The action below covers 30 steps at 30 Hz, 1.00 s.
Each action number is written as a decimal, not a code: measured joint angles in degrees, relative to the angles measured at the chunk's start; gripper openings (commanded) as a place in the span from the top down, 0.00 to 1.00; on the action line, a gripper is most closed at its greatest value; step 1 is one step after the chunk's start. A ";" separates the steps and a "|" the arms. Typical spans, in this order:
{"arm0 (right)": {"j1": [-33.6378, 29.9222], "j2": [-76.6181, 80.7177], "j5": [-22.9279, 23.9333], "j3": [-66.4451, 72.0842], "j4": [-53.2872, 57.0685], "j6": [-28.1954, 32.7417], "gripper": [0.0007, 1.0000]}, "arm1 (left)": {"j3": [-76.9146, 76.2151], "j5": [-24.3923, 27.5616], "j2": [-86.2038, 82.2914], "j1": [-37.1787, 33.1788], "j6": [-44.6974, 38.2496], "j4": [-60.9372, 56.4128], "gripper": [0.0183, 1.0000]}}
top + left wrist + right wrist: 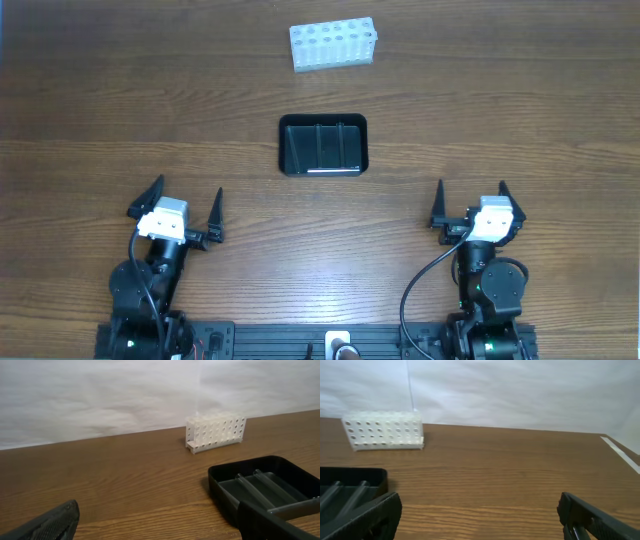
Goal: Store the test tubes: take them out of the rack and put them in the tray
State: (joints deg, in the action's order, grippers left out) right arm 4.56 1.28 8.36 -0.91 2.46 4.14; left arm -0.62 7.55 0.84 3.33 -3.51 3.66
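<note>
The white rack (333, 45) stands in the upper middle of the top view. Its long side runs left to right, with the right end a little higher in the frame. Its holes open upward, so a tube kept there would stand upright with its long axis vertical. I cannot tell if any tube is inside it now.

The black tray (323, 119) sits in the centre of the frame, below the rack and apart from it. At least 2 clear test tubes (250, 491) lie flat in it, side by side. Their long axis runs up and down the top view, pointing toward the rack.

The left hand (187, 195) is in the lower left and the right hand (470, 192) in the lower right. Both have their fingers spread wide and hold nothing, well apart from the tray and rack on the wooden surface (520, 90).

I judge the tubes to be light, stiff, smooth and round, so they are probably slippery, and they may crack under a hard squeeze. The best place to take hold is likely the upper part near the mouth. The pull should go straight up along the tube's axis so it does not jam in its hole. The rack looks light too and may lift or slide together with a tube. In the tray, a tube should lie parallel to the 2 already there.
</note>
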 measured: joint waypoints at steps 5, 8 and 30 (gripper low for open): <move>0.00 0.00 1.62 0.13 0.72 0.39 0.01 | 0.00 0.00 0.00 0.00 0.00 0.00 0.00; 0.00 0.00 1.75 0.13 0.72 0.42 0.01 | 0.00 0.00 0.00 0.00 0.00 0.00 0.00; 0.00 0.00 2.36 0.13 0.72 -2.21 0.01 | 0.00 0.00 0.00 0.00 0.00 -0.02 0.00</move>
State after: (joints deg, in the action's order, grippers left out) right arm 4.56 1.28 10.72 -0.78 3.18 1.93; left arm -0.62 7.55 0.84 3.33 -3.51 3.64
